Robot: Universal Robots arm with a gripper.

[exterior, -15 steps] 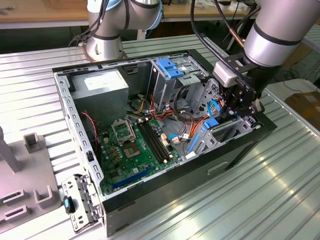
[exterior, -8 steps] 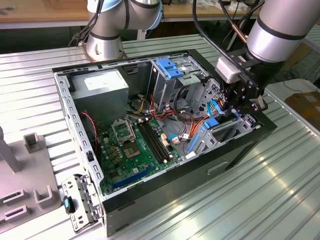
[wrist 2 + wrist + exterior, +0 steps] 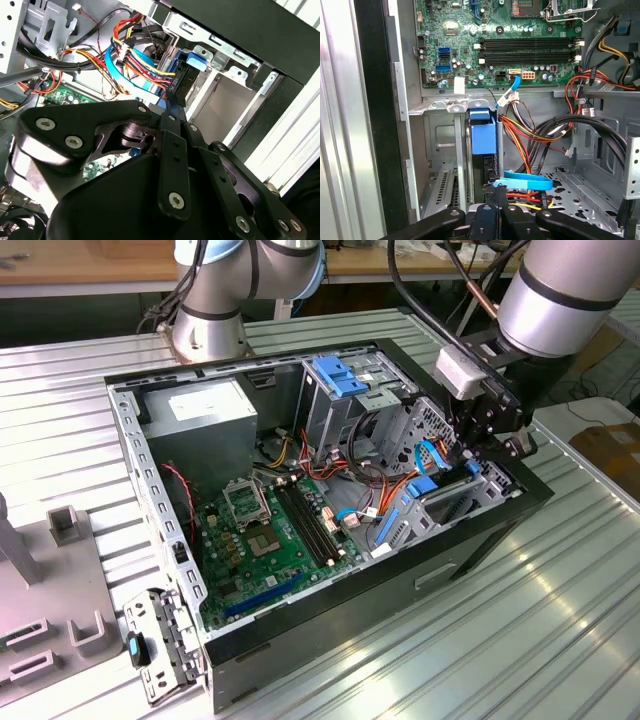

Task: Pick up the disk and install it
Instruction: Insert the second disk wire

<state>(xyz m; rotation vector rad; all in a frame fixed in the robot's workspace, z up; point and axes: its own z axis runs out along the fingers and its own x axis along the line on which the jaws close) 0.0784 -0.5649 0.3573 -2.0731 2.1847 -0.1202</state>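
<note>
pincer (image 3: 478,445) is down inside the open pc case (image 3: 330,630), at the drive bay corner on the far side of the motherboard (image 3: 275,530) from the grey power supply (image 3: 205,420). its fingers look pinched shut on the edge of the disk (image 3: 483,137), which stands on edge in a slot of the bay with its blue rail showing. a flat blue cable (image 3: 527,181) and orange-red wires sit just beside the disk. case rests on the ribbed metal worktop (image 3: 560,610).
</note>
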